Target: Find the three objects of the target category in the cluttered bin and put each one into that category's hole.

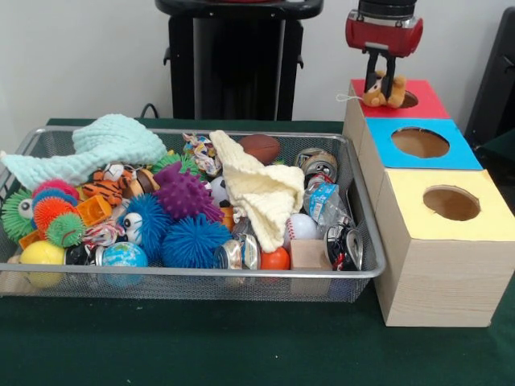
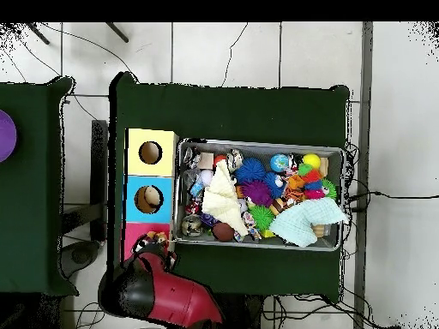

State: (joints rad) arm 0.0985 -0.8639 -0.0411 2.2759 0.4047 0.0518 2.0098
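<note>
My gripper (image 1: 385, 83) hangs over the red-topped box (image 1: 426, 103) at the far right and is shut on a small brown plush bear (image 1: 385, 94). The bear sits at the near rim of that box's hole. In the overhead view the gripper (image 2: 155, 248) and the bear (image 2: 154, 239) are over the red box (image 2: 135, 233). The wire-mesh bin (image 1: 201, 274) stands left of the boxes, packed with toys. An orange black-striped plush tiger (image 1: 106, 190) lies at its left, under the mint cloth; it also shows in the overhead view (image 2: 292, 194). No third plush animal shows.
A blue-topped box (image 1: 459, 157) and a yellow-topped box (image 1: 483, 221), each with a round hole, stand in a row nearer than the red one. The bin holds spiky rubber balls (image 1: 191, 241), a mint knitted cloth (image 1: 105, 149), a cream knitted cloth (image 1: 261, 193), cans and small balls.
</note>
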